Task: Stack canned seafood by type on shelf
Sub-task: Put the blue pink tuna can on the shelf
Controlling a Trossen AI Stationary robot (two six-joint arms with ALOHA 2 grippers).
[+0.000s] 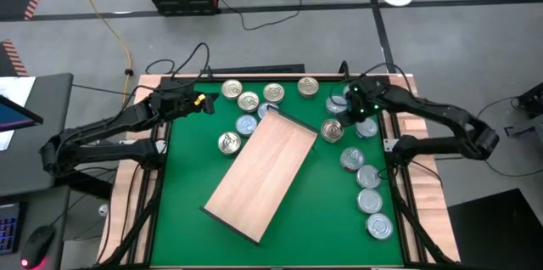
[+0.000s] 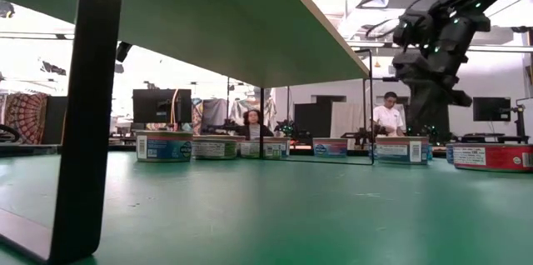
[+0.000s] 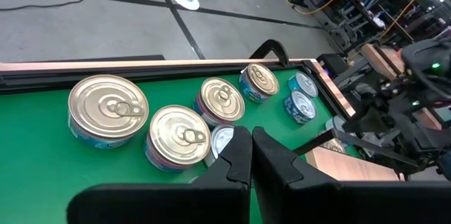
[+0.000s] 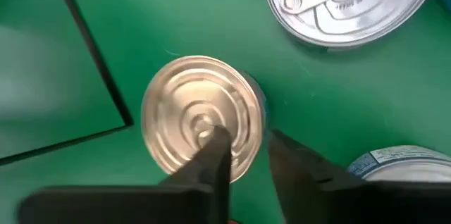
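Stacking not begun: shelf bare, all tins on the table.

Nearest the table's front edge, 4 silver tins (image 1: 367, 189) run in a column along the right side, none stacked. The shelf (image 1: 263, 177) stands diagonally mid-table on thin dark legs, its top empty. Beyond it, the right gripper (image 4: 243, 157) hangs directly above a gold tin (image 4: 202, 117), fingers narrowly parted, one over the lid and one off its edge; nothing is gripped. Farther back, 4 gold tins (image 1: 270, 92) line the rear edge. The left gripper (image 1: 202, 101) waits at the rear left, fingers closed and empty. Judgement: sorting and stacking by type remain wholly outstanding.
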